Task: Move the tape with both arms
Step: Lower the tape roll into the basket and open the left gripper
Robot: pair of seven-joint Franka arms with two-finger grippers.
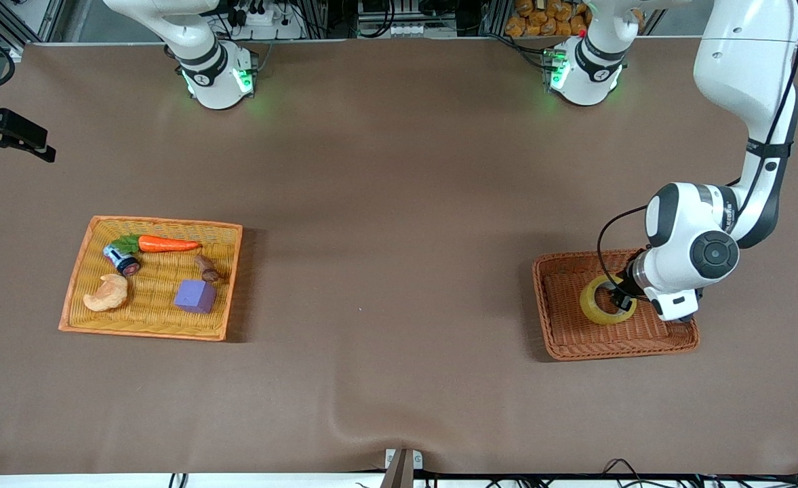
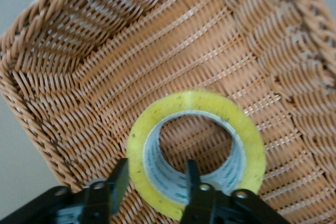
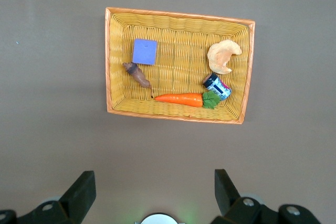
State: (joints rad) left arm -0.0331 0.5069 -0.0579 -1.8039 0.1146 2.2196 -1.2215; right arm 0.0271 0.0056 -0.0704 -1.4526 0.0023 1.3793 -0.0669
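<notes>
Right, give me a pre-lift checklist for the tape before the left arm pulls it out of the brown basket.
1. Left gripper straddles the tape wall, one finger inside the core, one outside: ok.
2. Fingers closed on the wall: not ok, gap shows.
3. Tape lies in the brown basket: ok.
4. Right gripper open, high over the yellow basket: ok.
5. Right gripper in place for handover: not ok.
</notes>
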